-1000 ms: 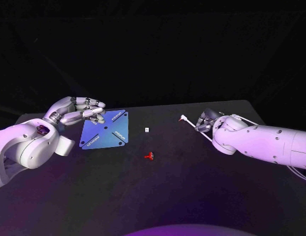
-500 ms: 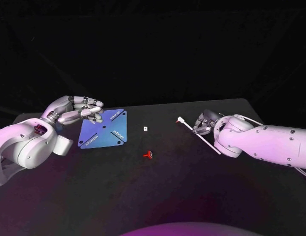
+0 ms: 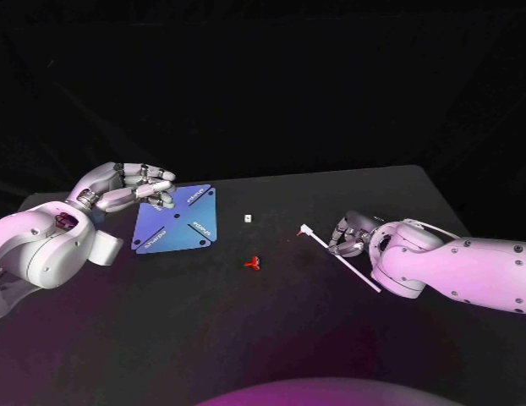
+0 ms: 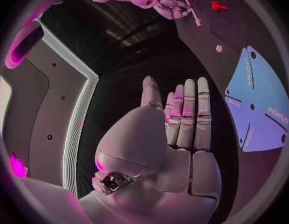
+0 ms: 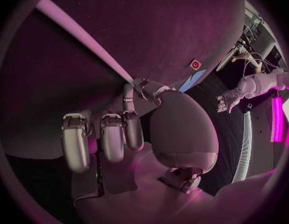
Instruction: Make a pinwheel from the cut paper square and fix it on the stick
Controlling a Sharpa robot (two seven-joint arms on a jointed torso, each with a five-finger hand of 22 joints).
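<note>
On the table's right side, the right hand [image 3: 351,235] stays pinched on the stick [image 3: 320,238] and has drawn it nearer the robot. The left hand [image 3: 127,188], empty with fingers loosely bent and apart, still hovers over the corner of the blue paper square [image 3: 175,222], which lies flat near the red pin [image 3: 252,263]. Folding looks not yet begun.

Stick [image 3: 320,239] in right robot hand [image 3: 351,233]
</note>
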